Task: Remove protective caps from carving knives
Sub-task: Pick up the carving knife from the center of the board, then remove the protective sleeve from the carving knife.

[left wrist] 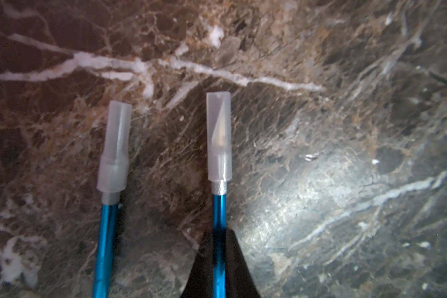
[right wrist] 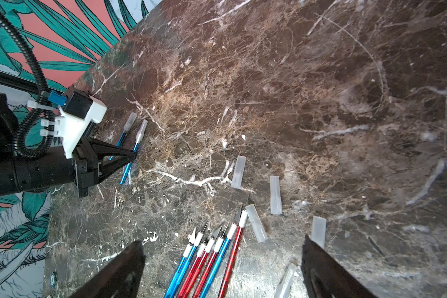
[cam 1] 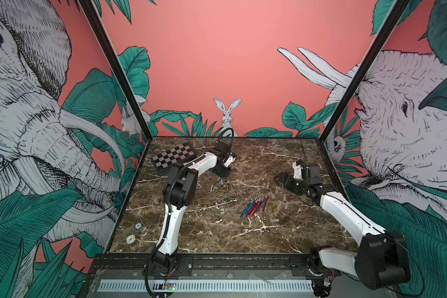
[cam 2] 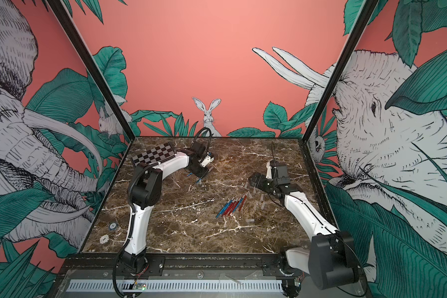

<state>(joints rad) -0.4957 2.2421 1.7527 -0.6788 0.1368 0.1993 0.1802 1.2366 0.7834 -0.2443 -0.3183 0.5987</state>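
Right fingers sit closest, spread wide, holding nothing, above bare-bladed red and blue knives and loose clear caps right of centre. Left fingers clamp a blue knife, cap on, toward the back, left of centre; we see another capped knife just beside. Checkered board hugs the far-left corner; bare worktop between both groups.
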